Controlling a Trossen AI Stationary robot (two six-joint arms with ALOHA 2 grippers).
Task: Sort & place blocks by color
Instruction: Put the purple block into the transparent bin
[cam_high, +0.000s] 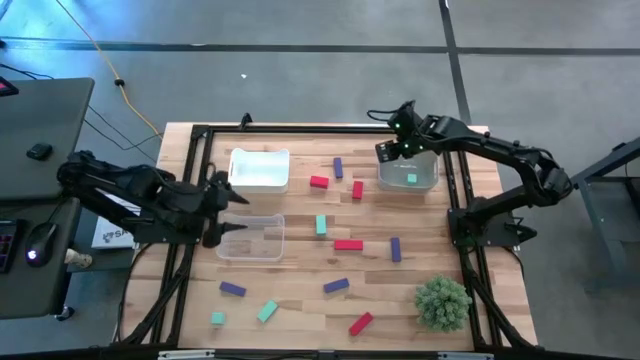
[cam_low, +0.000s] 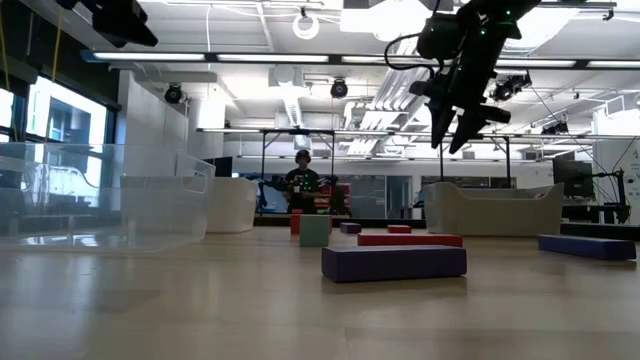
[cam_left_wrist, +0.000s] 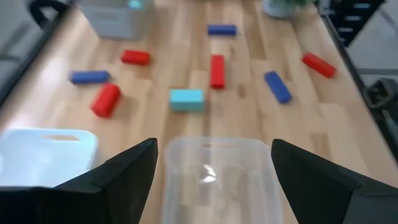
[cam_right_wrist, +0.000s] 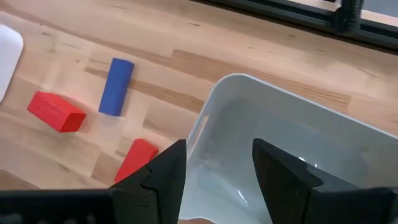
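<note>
Red, purple and teal blocks lie scattered flat on the wooden table: a red bar (cam_high: 348, 244), a teal one (cam_high: 321, 225), a purple one (cam_high: 336, 286) and others. One teal block (cam_high: 411, 179) lies in the clear bin (cam_high: 408, 172) at the far right. My right gripper (cam_right_wrist: 217, 180) hangs open above that bin's far-left corner with nothing between its fingers. My left gripper (cam_left_wrist: 214, 174) stands open at the left end of an empty clear bin (cam_high: 250, 238), pointing toward the table's right edge, also with nothing in it.
A white bin (cam_high: 260, 168) stands at the far left. A bushy green plant ball (cam_high: 442, 303) sits at the near right corner. A black frame (cam_high: 200, 135) runs around the table. A person (cam_low: 302, 180) stands far off in the room behind.
</note>
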